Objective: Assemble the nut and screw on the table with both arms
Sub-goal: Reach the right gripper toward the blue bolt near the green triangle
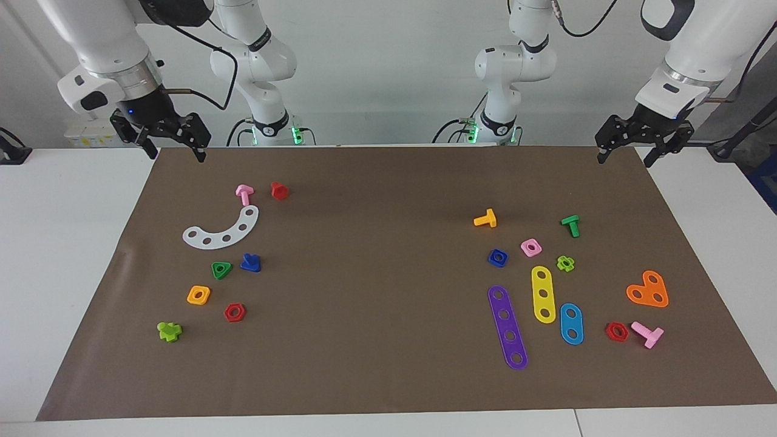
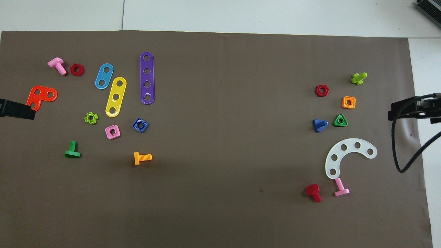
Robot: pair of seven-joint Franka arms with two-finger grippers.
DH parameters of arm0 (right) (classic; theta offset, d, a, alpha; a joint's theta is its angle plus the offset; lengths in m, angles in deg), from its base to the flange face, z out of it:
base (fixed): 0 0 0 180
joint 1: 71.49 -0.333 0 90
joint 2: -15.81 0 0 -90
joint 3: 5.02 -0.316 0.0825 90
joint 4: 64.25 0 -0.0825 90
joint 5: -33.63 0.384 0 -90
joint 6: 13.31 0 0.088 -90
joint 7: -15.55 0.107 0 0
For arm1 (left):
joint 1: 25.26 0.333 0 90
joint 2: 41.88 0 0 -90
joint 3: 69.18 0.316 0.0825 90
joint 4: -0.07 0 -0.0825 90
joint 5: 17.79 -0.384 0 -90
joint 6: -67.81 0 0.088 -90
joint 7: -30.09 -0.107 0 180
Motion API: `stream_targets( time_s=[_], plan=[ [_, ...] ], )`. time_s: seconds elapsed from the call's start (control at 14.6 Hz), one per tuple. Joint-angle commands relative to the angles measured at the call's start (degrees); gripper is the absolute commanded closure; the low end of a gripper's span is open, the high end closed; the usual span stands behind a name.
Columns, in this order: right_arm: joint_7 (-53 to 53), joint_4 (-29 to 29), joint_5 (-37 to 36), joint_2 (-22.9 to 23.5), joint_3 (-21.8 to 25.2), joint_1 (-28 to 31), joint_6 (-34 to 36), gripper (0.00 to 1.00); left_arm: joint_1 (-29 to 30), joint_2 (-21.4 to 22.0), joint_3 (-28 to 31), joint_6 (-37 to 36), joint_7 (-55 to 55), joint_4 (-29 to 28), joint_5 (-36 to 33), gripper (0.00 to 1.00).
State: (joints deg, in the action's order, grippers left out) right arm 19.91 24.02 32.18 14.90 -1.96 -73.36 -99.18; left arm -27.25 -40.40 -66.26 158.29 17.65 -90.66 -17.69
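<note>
Both arms wait, raised over the side edges of the brown mat (image 1: 388,364), one at each end of the white worktop (image 1: 67,273).

Left hand (image 1: 626,156): up in the air over the middle of the mat's side edge at the left arm's end, fingers apart, holding nothing. Right hand (image 1: 176,152): up over the middle of the mat's side edge at the right arm's end, fingers also apart, nothing between them. In the overhead view only the black tips of each show at the frame's sides.

The nut (image 1: 498,258) (dark blue, rounded square, round hole) lies flat on the mat toward the left arm's end, just beside the pink square nut (image 1: 531,247) and nearer the robots than the purple four-hole strip (image 1: 507,328). An orange bolt (image 1: 485,219) lies nearer the robots than the nut, apart from it.

The screw (image 1: 250,263) (dark blue, triangular head) lies toward the right arm's end, just beside the green triangular nut (image 1: 221,269), not touching it as far as can be seen. The white curved plate (image 1: 221,232) is nearer the robots than both. An orange square nut (image 1: 198,295) and a red hex nut (image 1: 234,312) lie farther from the robots than the screw.

Nut & screw are well apart, w/ a wide bare stretch of mat between them. Neither hand is near either piece.
</note>
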Motion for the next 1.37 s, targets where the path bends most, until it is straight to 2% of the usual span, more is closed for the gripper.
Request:
stream_targets(
  time_s=[0.0,0.27,0.34,0.55,0.68,0.75,0.89,1.3],
  plan=[
    [-1.11,0.84,0.83,-1.11,-0.16,0.99,0.80,0.00,0.50,1.85,-0.38,0.31,0.58,-2.08,-0.01,0.00],
    [-1.81,1.19,0.92,-1.11,-0.25,1.08,0.36,0.00,0.50,1.85,-0.38,0.31,0.49,-2.08,-0.01,0.00],
    [-1.90,2.76,0.92,-1.72,-0.25,0.99,-0.34,0.00,0.50,1.85,-0.38,0.31,0.58,-2.08,-0.01,0.00],
    [-3.65,10.05,0.92,-4.36,-0.25,0.55,-8.76,0.00,0.50,1.85,-0.38,0.31,0.58,-2.08,-0.01,0.00],
    [-3.74,12.60,0.92,-3.66,-0.25,0.55,-12.45,0.00,0.50,1.85,-0.38,0.31,0.58,-2.08,-0.01,0.00],
    [-3.74,16.01,0.92,-3.48,-0.25,0.29,-17.08,0.00,0.50,1.85,-0.38,0.31,0.58,-2.08,-0.01,0.00],
    [-3.66,19.11,1.01,-0.43,-0.51,0.11,-23.08,0.00,0.50,1.85,-0.38,0.31,0.58,-2.08,-0.01,0.00],
    [-3.48,22.54,1.09,9.60,-0.87,-2.78,-39.16,0.00,0.50,1.85,-0.38,0.31,0.58,-2.08,-0.01,0.00]
  ],
)
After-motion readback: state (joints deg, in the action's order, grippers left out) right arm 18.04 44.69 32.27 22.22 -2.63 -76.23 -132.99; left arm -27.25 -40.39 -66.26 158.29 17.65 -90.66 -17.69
